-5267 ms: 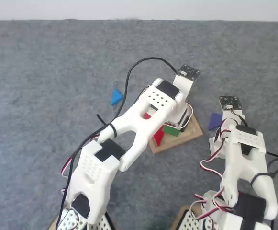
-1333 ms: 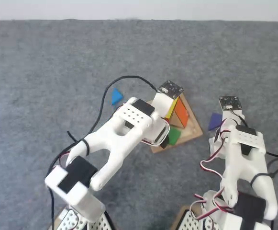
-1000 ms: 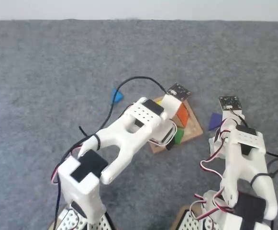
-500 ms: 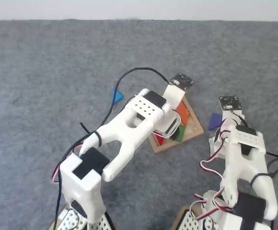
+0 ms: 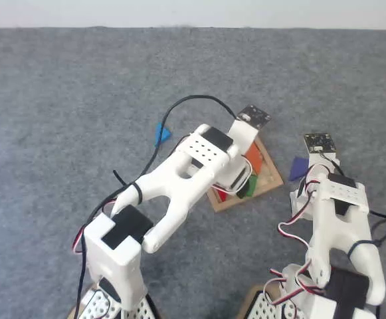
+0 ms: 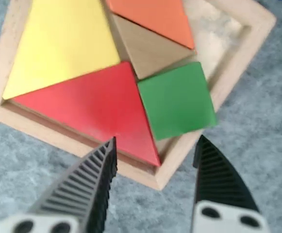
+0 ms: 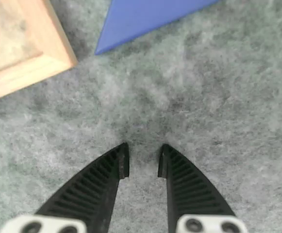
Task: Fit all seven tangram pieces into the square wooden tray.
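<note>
Tray (image 6: 43,128), right of middle on the table (image 5: 60,100), holds five pieces: yellow (image 6: 63,48), red (image 6: 97,107), orange (image 6: 153,19), tan (image 6: 148,51), green (image 6: 177,99). Left gripper (image 6: 156,145) hangs wide open over its corner; right gripper (image 7: 143,155), narrowly parted and empty, sits beside the dark blue piece (image 7: 150,17). Light blue triangle (image 5: 161,133) lies outside too.

A fuzzy gray carpet (image 5: 60,133) spreads out on every side, soft and speckled, the same all over. At the far edge sits a thin strip of pale wall (image 5: 179,13) — plain and bright. The light is soft and even.
</note>
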